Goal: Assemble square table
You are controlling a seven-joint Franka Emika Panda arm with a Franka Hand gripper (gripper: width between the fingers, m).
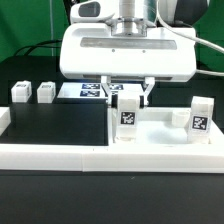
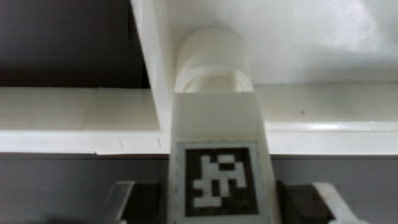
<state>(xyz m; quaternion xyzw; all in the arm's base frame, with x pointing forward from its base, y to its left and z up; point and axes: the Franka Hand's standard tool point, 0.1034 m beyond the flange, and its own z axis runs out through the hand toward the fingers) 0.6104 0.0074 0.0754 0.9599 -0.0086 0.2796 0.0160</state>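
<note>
Looking across the black worktop (image 1: 60, 122), found the slab (image 1: 165, 135) lying flat, hard against the border wall (image 1: 60, 157) on its side nearer the exterior camera. Saw a leg (image 1: 128, 112) standing upright on the slab at its end toward the exterior view's left, tag facing the camera. Caught the jaws opening, hanging over that end of the slab and releasing the leg, a finger on each side of it. Noted the fingers (image 1: 112, 94) flanking the leg's upper part and letting go of it. In the wrist view, made out the same leg (image 2: 217, 140), tag sharp, dark fingers (image 2: 121, 203) blurred to either side. Counted a second leg (image 1: 200, 115) upright on the slab's opposite end, well apart from the first. Spotted a third leg (image 1: 20, 93) and a fourth leg (image 1: 45, 93) off the slab, beyond its end toward the exterior view's left, side by side on the worktop. Placed the marker board (image 1: 88, 90) flat behind the slab, between the fourth leg and the jaws.
</note>
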